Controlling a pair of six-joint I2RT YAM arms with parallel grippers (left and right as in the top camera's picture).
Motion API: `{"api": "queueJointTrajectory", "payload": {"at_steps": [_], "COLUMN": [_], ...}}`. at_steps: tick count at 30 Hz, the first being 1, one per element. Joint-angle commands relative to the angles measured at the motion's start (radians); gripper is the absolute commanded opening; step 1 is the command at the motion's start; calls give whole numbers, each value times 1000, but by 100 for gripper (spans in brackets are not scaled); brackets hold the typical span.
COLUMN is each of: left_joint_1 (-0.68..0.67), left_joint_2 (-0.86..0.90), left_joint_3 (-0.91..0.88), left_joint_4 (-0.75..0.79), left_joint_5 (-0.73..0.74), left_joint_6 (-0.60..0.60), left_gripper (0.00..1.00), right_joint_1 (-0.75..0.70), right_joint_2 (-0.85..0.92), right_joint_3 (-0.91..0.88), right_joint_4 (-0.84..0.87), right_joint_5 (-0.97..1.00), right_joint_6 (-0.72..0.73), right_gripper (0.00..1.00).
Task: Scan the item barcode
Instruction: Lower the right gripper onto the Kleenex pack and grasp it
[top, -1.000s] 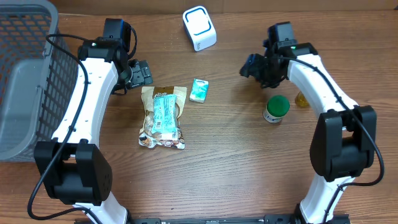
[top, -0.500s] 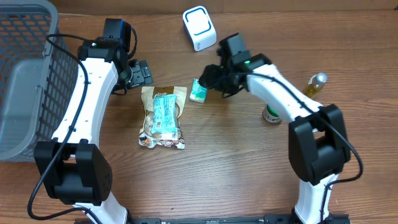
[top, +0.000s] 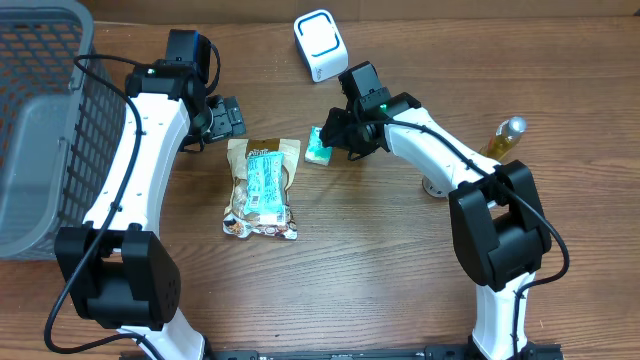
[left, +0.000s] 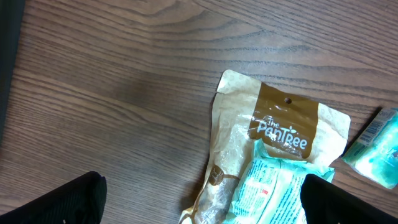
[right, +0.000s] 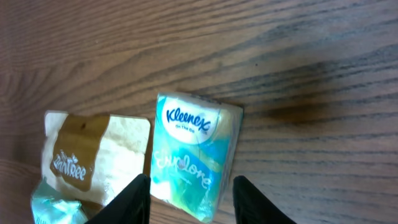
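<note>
Lettering on the Kleenex pack (right: 193, 149) shows only wrist-side; right gripper (right: 191, 182) straddles it, grip unclear; left gripper (left: 200, 186) wide; wood-grain table (left: 124, 74).

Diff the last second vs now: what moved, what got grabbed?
The right fingers swung left to the Kleenex pack, narrowed, and now straddle it; whether they grip it yet is unclear. Nothing was let go. The left fingers, wide open, the snack bag, the scanner and the basket stayed put.
</note>
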Motion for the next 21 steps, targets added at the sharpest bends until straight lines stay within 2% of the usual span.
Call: {"api": "queueJointTrajectory", "payload": {"at_steps": [1,17,19,21], "left_joint_1": [-8,-8,-8,-8], "left_joint_2": [-14,-13,-13,-14], "left_joint_3": [13,13,13,13], "left_joint_4": [4,4,4,4], "left_joint_5": [-9,-9,-9,-9], "left_joint_6": [15,15,15,15], "left_gripper": [99,100,100,100], "right_joint_1": [-3,8,8,8], "right_joint_2": [32,132,136,136], "right_joint_3": [-5,-5,-5,-5], "right_joint_4": [19,52,49,45], "right_joint_5": [7,-19,-19,-20], "right_joint_6": [26,55,55,55], "right_gripper": [39,39,35,27]}}
